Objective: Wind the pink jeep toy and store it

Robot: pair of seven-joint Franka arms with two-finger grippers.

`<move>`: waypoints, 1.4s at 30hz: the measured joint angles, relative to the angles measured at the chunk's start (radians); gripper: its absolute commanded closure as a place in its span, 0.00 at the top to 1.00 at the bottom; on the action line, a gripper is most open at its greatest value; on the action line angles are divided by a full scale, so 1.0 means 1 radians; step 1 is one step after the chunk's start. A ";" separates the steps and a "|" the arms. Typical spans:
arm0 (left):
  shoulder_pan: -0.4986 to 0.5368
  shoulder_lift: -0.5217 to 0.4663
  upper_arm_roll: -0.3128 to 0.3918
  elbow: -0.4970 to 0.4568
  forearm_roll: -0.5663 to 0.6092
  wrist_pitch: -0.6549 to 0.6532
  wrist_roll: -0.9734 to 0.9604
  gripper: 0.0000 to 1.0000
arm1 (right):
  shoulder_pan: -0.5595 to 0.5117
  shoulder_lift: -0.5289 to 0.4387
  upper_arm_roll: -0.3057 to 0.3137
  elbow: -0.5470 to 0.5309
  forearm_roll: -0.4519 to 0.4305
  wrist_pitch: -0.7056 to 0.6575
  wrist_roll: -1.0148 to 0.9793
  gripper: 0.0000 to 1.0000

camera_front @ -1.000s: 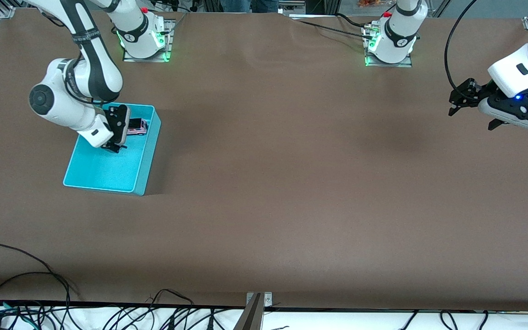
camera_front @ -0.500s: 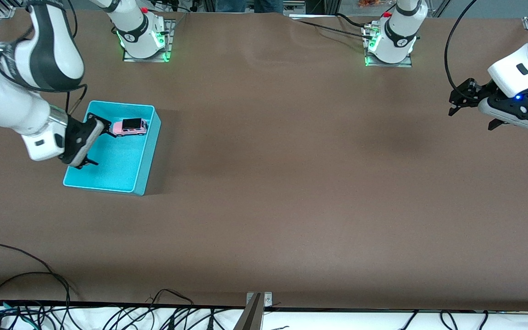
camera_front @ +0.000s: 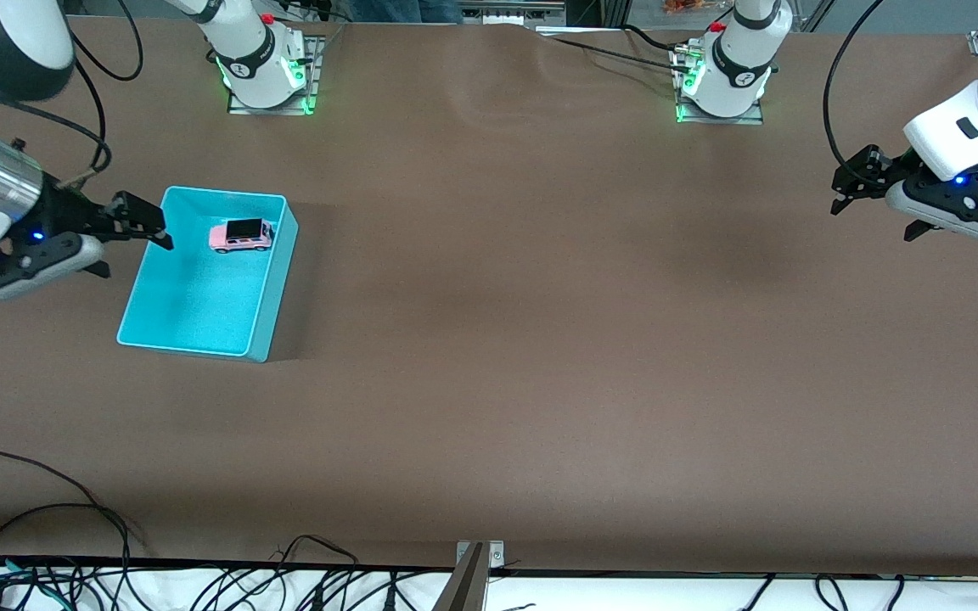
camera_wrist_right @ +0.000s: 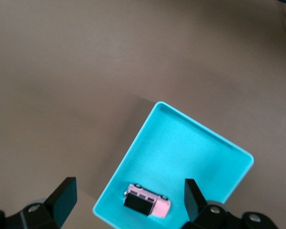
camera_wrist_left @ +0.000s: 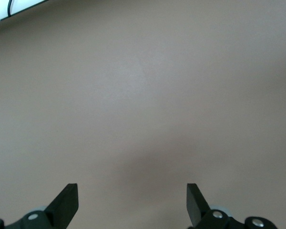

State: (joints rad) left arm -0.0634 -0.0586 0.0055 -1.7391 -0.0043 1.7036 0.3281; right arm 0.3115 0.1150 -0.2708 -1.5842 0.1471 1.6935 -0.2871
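Cyan bin on our worktop holds the pink jeep toy near its base-side wall. Our right hand hangs released beside it; our left hand waits, released.

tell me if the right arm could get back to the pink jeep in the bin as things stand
Probably yes. The right gripper is open and empty, up over the edge of the cyan bin, and the pink jeep toy sits uncovered in the open-topped bin with nothing over it.
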 measured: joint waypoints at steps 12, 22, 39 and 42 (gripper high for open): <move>0.000 0.000 0.000 0.000 0.000 0.000 0.000 1.00 | 0.001 -0.004 -0.002 0.147 -0.153 -0.160 0.221 1.00; 0.000 0.000 0.000 0.000 0.000 0.000 0.000 1.00 | 0.005 -0.004 0.000 0.154 -0.193 -0.244 0.236 1.00; 0.000 0.000 0.000 0.000 0.000 0.000 0.000 1.00 | 0.004 -0.232 -0.004 -0.118 -0.193 -0.137 0.237 1.00; 0.000 0.000 0.000 0.000 0.000 0.000 0.000 1.00 | 0.004 -0.235 -0.003 -0.117 -0.193 -0.125 0.236 1.00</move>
State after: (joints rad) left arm -0.0634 -0.0586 0.0055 -1.7390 -0.0043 1.7036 0.3281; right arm 0.3157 -0.1202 -0.2740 -1.7017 -0.0455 1.5688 -0.0506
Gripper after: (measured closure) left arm 0.000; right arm 0.000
